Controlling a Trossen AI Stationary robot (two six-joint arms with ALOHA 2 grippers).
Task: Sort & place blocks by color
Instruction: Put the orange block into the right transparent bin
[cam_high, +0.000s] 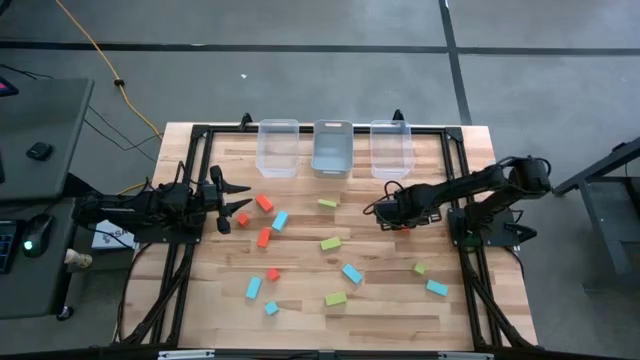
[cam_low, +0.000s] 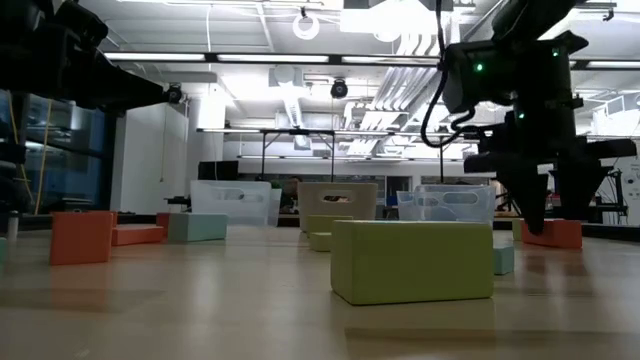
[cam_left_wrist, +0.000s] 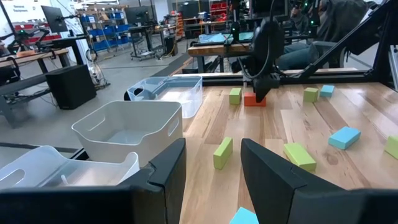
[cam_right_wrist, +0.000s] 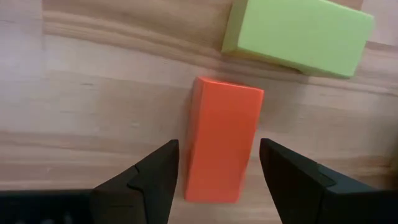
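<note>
My right gripper (cam_right_wrist: 219, 147) is open and points down at the table's right-middle (cam_high: 383, 213). Its fingers stand on either side of a red-orange bar (cam_right_wrist: 222, 124) that lies flat on the wood (cam_left_wrist: 254, 100). They do not touch it yet. A lime green block (cam_right_wrist: 298, 34) lies just beyond the bar. My left gripper (cam_high: 240, 203) is open and hovers above the table's left side (cam_left_wrist: 213, 149). Close to it lie red-orange blocks (cam_high: 264, 203) and a light blue one (cam_high: 279, 221). More blocks lie scattered over the middle and near part of the table.
Two clear bins (cam_high: 278, 148) (cam_high: 332, 148) (cam_high: 392, 148) with an opaque grey one between them stand in a row at the far edge. Loose blocks include green (cam_high: 331, 243) (cam_high: 335, 298), blue (cam_high: 352, 272) (cam_high: 437, 288) and red-orange (cam_high: 264, 237). A black frame (cam_high: 180, 250) borders the table.
</note>
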